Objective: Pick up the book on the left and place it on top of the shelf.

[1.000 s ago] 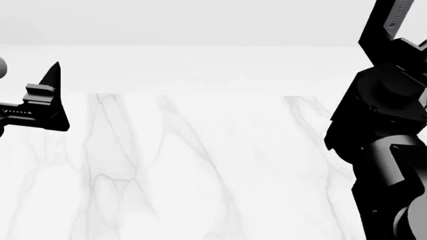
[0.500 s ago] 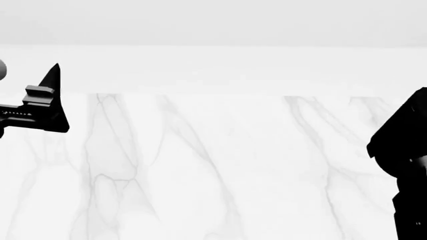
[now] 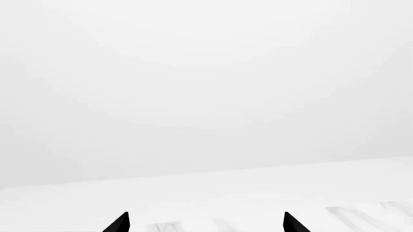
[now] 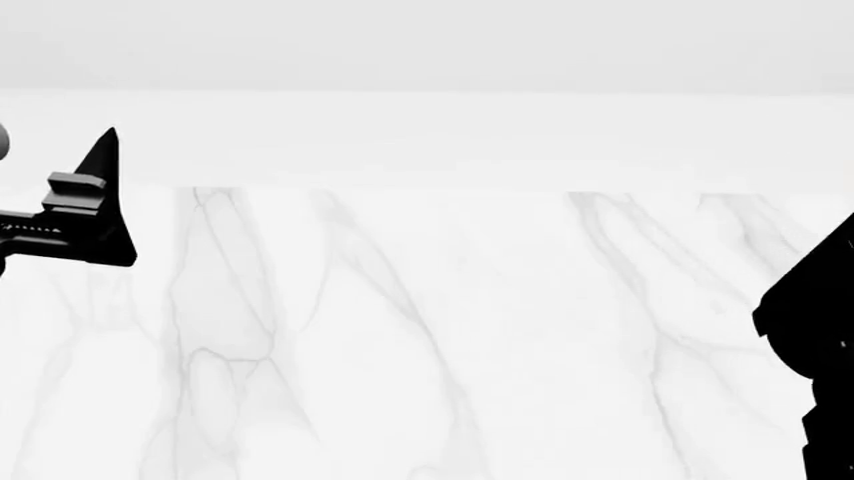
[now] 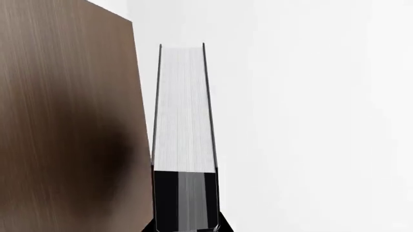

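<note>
In the right wrist view my right gripper (image 5: pixel 185 229) is shut on the book (image 5: pixel 184 111). The book has black covers and white page edges and points away from the camera. It is right beside the dark brown shelf board (image 5: pixel 65 121); I cannot tell whether they touch. In the head view only a part of my right arm (image 4: pixel 821 340) shows at the right edge, and the book and shelf are out of view there. My left gripper (image 4: pixel 94 200) is open and empty at the left edge, above the table. Its jaws stand wide apart in the left wrist view (image 3: pixel 206 224).
A white marble table (image 4: pixel 427 330) fills the head view, with a pale wall behind it. The left wrist view shows only the table's far edge (image 3: pixel 361 212), the blank wall and the tips of my left gripper's jaws.
My right arm has swung out towards the right edge of the head view; only its lower part still shows. My left gripper has stayed in place.
</note>
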Motion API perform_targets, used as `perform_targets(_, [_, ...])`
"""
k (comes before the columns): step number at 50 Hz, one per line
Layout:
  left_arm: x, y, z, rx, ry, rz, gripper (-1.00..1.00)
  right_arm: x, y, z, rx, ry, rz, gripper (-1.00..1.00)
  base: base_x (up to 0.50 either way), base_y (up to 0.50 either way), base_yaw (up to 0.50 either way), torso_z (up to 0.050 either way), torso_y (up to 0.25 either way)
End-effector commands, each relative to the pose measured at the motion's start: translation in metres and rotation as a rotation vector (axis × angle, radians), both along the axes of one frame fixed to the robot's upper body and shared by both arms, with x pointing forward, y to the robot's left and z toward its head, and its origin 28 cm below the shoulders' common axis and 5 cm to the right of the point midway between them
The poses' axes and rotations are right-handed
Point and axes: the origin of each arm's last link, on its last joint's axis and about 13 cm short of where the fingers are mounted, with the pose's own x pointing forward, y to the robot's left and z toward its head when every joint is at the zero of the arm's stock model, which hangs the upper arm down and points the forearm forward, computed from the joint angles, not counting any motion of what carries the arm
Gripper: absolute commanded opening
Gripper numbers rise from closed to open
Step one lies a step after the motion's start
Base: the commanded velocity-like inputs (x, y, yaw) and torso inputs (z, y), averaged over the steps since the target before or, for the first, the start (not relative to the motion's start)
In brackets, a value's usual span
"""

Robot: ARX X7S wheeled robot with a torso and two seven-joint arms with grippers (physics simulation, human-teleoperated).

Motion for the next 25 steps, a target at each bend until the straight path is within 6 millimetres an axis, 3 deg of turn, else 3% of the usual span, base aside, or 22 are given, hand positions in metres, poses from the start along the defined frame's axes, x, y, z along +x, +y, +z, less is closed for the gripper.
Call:
perform_targets(1, [0.000,0.000,-0.001,-0.003,0.001,0.001,1.00,-0.004,-0.005,0.007,-0.221,0.065,-0.030,-1.00,0.00,0.00,0.00,0.000,0.000])
perform_targets(25, [-0.001,0.002,-0.002,-0.007,-0.001,0.010,1.00,-0.010,-0.008,-0.010,-0.174,0.092,-0.069,-1.00,0.00,0.00,0.00,0.000,0.001])
